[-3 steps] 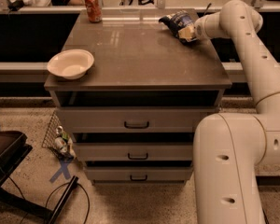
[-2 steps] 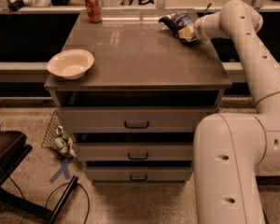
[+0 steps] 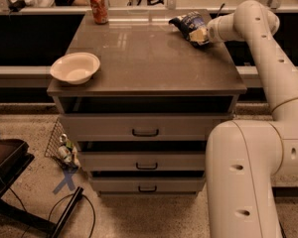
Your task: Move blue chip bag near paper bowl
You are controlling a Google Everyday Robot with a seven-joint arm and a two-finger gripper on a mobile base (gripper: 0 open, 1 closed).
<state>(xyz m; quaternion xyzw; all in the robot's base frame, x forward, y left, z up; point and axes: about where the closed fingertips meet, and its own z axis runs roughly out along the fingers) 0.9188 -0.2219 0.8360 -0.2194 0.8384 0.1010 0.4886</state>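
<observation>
The blue chip bag [image 3: 191,26], dark blue foil with pale printing, lies crumpled at the far right of the brown cabinet top [image 3: 149,58]. My gripper [image 3: 202,34] is at the bag's right side, touching it, at the end of my white arm that reaches in from the right. The paper bowl [image 3: 75,67], off-white and shallow, sits at the front left corner of the cabinet top, far from the bag.
An orange soda can [image 3: 99,7] stands at the far left corner of the top. The cabinet has several drawers [image 3: 145,132] below. A wire basket with litter [image 3: 63,148] and a black stand [image 3: 10,167] are on the floor at left.
</observation>
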